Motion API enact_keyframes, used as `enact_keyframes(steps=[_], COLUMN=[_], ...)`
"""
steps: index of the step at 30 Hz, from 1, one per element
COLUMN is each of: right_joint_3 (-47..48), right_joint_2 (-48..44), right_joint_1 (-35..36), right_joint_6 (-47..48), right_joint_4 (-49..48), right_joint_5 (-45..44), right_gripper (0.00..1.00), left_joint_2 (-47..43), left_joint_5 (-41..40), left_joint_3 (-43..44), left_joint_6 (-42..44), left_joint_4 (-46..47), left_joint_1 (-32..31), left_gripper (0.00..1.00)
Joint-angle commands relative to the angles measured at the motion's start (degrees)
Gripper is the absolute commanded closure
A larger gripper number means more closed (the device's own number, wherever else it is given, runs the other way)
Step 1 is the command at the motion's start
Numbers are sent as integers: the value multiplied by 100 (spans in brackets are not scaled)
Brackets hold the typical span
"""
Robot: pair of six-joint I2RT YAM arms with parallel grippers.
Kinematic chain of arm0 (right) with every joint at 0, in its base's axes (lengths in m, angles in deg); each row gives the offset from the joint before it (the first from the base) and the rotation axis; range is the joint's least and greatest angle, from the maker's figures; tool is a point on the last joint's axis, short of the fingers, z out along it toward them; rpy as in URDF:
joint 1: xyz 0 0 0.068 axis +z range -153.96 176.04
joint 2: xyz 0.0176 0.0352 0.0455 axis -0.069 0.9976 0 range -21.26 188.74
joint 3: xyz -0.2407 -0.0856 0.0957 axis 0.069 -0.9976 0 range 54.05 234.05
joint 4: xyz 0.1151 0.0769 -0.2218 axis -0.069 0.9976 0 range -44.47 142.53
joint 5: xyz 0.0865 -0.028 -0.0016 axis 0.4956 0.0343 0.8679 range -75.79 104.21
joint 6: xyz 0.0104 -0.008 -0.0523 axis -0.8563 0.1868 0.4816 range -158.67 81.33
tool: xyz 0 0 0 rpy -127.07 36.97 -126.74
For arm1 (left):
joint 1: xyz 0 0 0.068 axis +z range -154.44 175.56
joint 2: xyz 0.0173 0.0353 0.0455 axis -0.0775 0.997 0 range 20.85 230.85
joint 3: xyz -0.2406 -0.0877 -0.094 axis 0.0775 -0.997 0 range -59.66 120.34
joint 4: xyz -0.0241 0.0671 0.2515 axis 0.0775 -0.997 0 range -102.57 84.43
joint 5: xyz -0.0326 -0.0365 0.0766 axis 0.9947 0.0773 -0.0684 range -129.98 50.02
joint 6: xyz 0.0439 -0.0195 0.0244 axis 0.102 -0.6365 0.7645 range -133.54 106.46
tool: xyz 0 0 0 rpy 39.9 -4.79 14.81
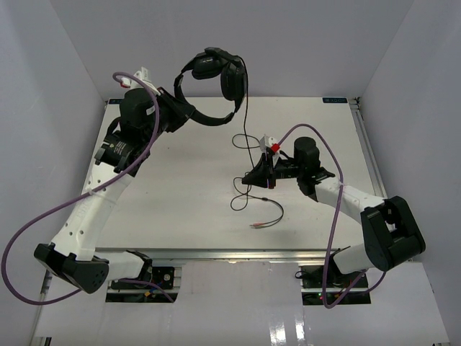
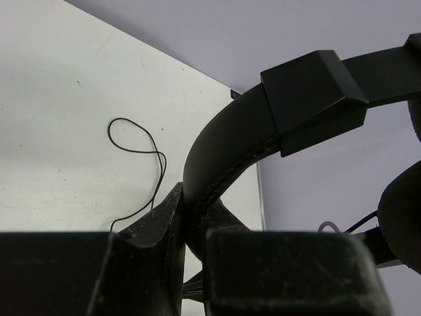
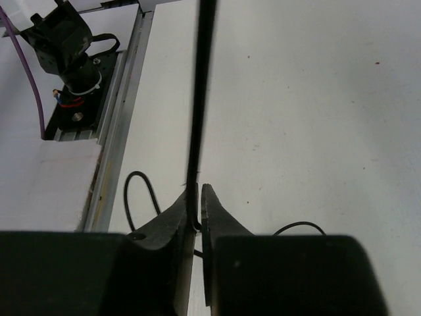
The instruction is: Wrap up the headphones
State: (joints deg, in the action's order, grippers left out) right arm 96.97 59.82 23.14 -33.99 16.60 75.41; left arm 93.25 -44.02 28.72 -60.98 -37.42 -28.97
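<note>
The black headphones hang in the air over the table's back edge. My left gripper is shut on their headband, which rises from between the jaws of the left gripper. Both earcups dangle to the right of it. The thin black cord drops from the earcups to my right gripper at mid table. In the right wrist view, the right gripper has its jaws closed around the cord. Beyond that, slack cord loops on the table and ends in reddish plugs.
Purple arm cables arc beside both arms. A metal rail runs along the table's right edge, and grey walls enclose three sides. The left arm's black base sits past the table's front rail in the right wrist view.
</note>
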Motion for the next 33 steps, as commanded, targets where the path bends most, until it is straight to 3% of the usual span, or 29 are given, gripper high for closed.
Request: enact_keyframes(steps=[1, 7, 15, 19, 22, 33], right_joint_3=[164, 494, 1671, 1833, 1966, 4453], right_joint_2=[-135, -337, -775, -1370, -1829, -780], right_joint_1=[24, 24, 78, 146, 198, 523], right_joint_6=[233, 717, 2272, 3645, 4383, 4954], right_joint_4=[271, 1379, 4530, 4938, 4890, 5751], right_joint_5=[-88, -700, -3935, -5622, -6359, -5706], right_gripper=[92, 92, 92, 92, 92, 92], left_joint_2=[-441, -499, 24, 398, 683, 1712], left_joint_5=[118, -154, -606, -599, -624, 343], left_joint_3=[-2, -131, -622, -708, -716, -601], left_joint_6=[-116, 47, 449, 816, 1150, 2575], left_joint_4=[374, 349, 476, 645, 662, 501], left_joint_1=[77, 140, 608, 625, 625, 319], left_gripper=[100, 100, 100, 100, 100, 100])
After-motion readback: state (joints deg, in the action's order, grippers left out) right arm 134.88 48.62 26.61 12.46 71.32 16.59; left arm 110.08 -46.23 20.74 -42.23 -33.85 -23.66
